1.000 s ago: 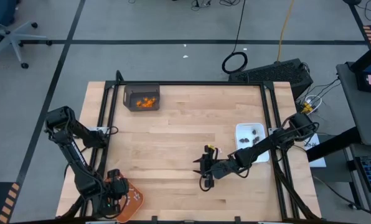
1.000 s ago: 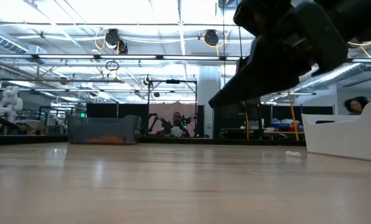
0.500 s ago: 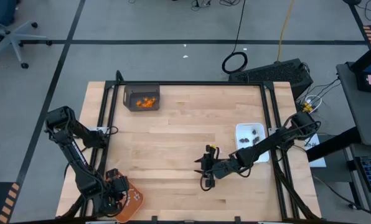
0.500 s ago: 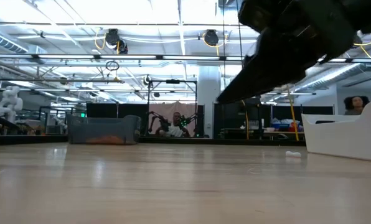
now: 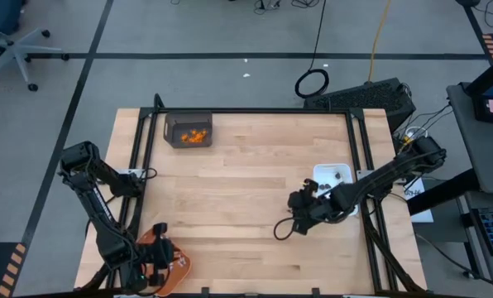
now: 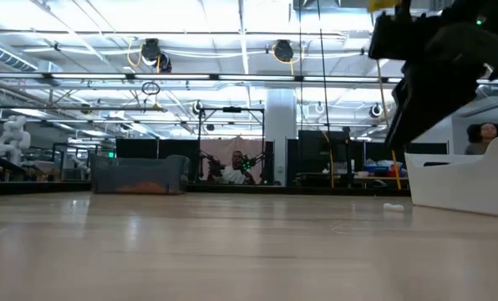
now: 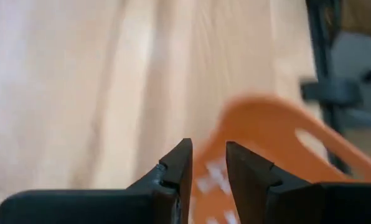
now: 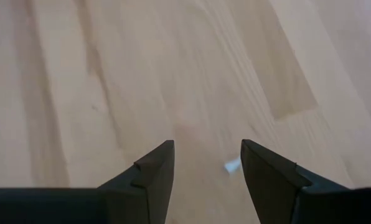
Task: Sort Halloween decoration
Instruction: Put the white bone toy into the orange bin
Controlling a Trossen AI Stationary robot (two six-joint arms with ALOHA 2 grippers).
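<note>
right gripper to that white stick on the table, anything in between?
Nothing visible. In the right wrist view the white stick lies on bare table just ahead of the open right gripper, with only wood between them.

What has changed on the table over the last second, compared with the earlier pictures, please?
The right gripper has swung away from the middle of the table toward the white dish, its fingers apart and empty. The left gripper, over the orange tray at the near left corner, has opened a little. The grey bin with orange bits, the dish and the tray have not moved.
</note>
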